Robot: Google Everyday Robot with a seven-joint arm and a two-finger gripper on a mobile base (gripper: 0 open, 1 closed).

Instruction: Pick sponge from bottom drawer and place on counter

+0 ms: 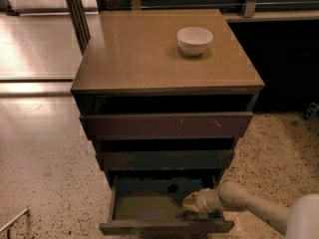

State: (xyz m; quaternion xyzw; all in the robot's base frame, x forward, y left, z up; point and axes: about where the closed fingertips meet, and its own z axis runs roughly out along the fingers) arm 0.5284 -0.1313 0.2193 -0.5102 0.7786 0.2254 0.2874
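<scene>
The bottom drawer point(149, 209) stands pulled out, showing its olive-grey floor. My gripper point(191, 202) reaches in from the lower right, low over the drawer's right part. A yellowish patch shows at its tip, and I cannot tell whether that is the sponge. A small dark shape point(173, 187) lies near the drawer's back, just left of the gripper. The counter point(139, 54) is the tan top of the cabinet above.
A white bowl point(195, 40) sits on the counter toward its back right. The two upper drawers point(167, 126) are slightly open above the arm. Speckled floor point(45, 173) lies left and right of the cabinet. A metal post point(75, 11) stands at the back left.
</scene>
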